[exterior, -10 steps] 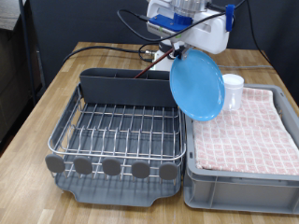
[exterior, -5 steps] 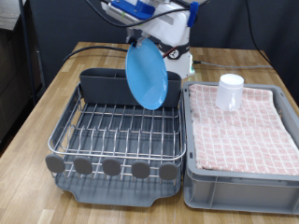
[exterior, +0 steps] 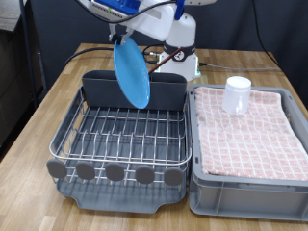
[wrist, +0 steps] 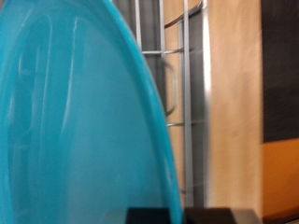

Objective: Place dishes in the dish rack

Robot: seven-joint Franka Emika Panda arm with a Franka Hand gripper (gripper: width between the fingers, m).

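My gripper (exterior: 123,38) is shut on the top rim of the bright-blue plate (exterior: 131,73) and holds it on edge, tilted, above the wire grid of the dish rack (exterior: 120,140), just in front of its tall grey cutlery bin (exterior: 164,91). In the wrist view the plate (wrist: 75,121) fills most of the picture, with the rack's wires (wrist: 182,103) beyond its edge. The white mug (exterior: 237,94) stands upside down on the pink checked cloth (exterior: 248,135). The wooden spoon sticks up from the cutlery bin.
The grey bin (exterior: 250,188) lined with the checked cloth stands at the exterior view's right, beside the rack. Both sit on a wooden table (exterior: 38,125). Cables and the robot base (exterior: 178,53) lie behind the rack.
The gripper has carried the blue plate from above the cloth bin towards the exterior view's left, over the rack, and turned it more edge-on. The mug has not moved.
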